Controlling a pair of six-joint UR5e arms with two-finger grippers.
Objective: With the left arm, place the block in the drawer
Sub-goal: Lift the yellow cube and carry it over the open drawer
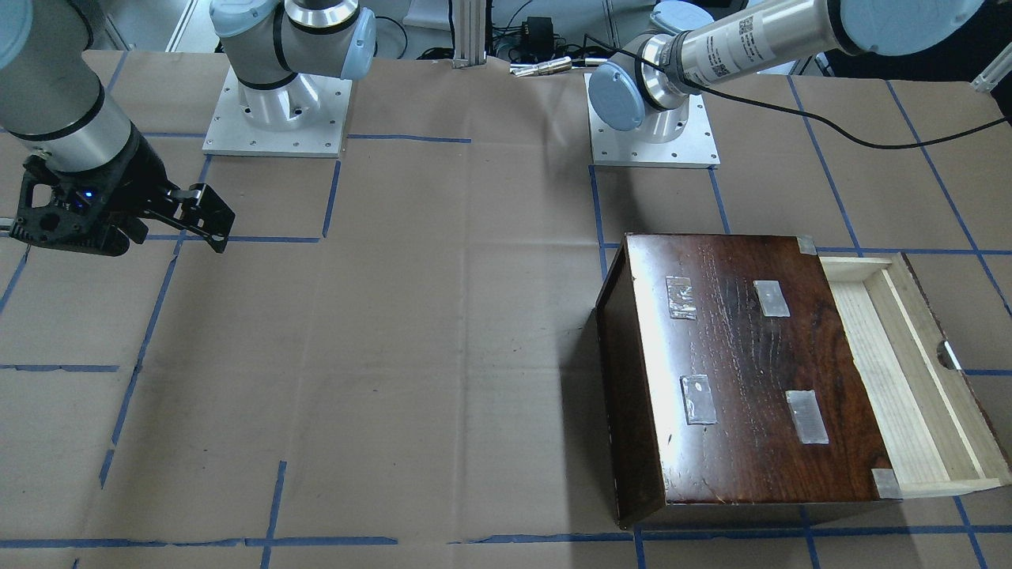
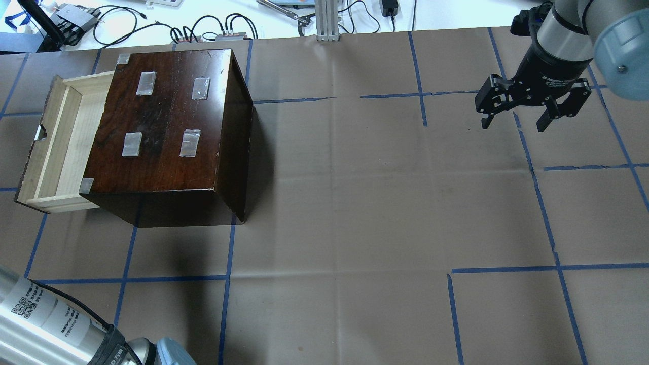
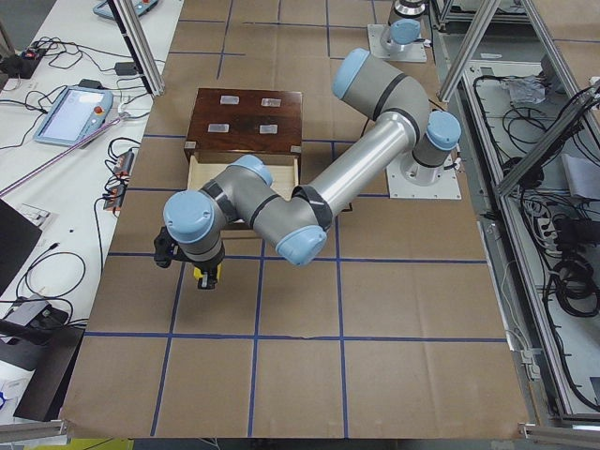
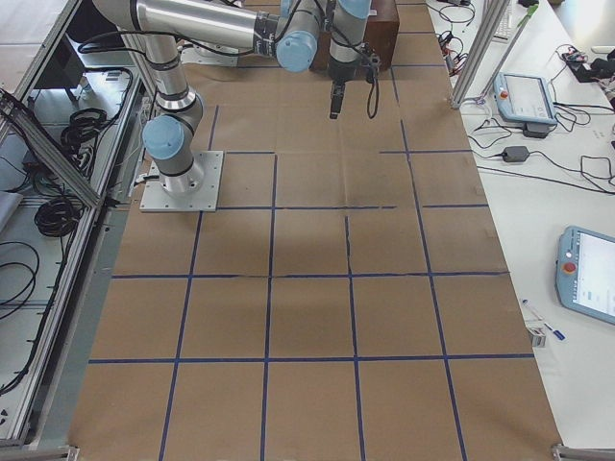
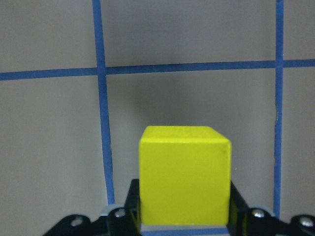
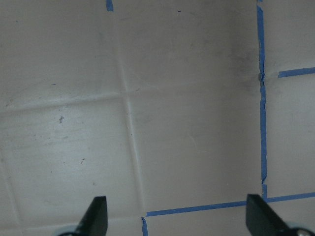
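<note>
You only get the left gripper [image 5: 184, 228] up close in its own wrist view, and even there it is cropped by the bottom edge. Its black fingers [image 5: 132, 206] press on both sides of the block [image 5: 184, 182], so it is clamped on the yellow cube. Behind the cube lies the paper-covered table [image 5: 49, 147] with blue tape lines [image 5: 101, 123]; you cannot tell from that view how high the cube hangs.

In the exterior left view the cube is a tiny yellow spot left of centre, under the near wrist. It is over the table and apart from the drawer [image 3: 199, 169]. The left arm [image 3: 366, 159] hides the middle of the drawer there. The front-facing and overhead views leave this gripper and the cube out of frame. You see just a stretch of the left arm, upper right in the one and bottom left corner in the other.

The drawer stands pulled out of the cabinet [image 1: 743, 356], at the right edge of the front-facing view and the left edge of the overhead view. Its pale floor and finger notch show.

The right gripper [image 2: 514, 121] hangs at the upper right of the overhead view with its fingers spread wide over the paper. Its wrist view shows only the two tips at the bottom edge. In the exterior right view the cabinet is cut off by the top edge
</note>
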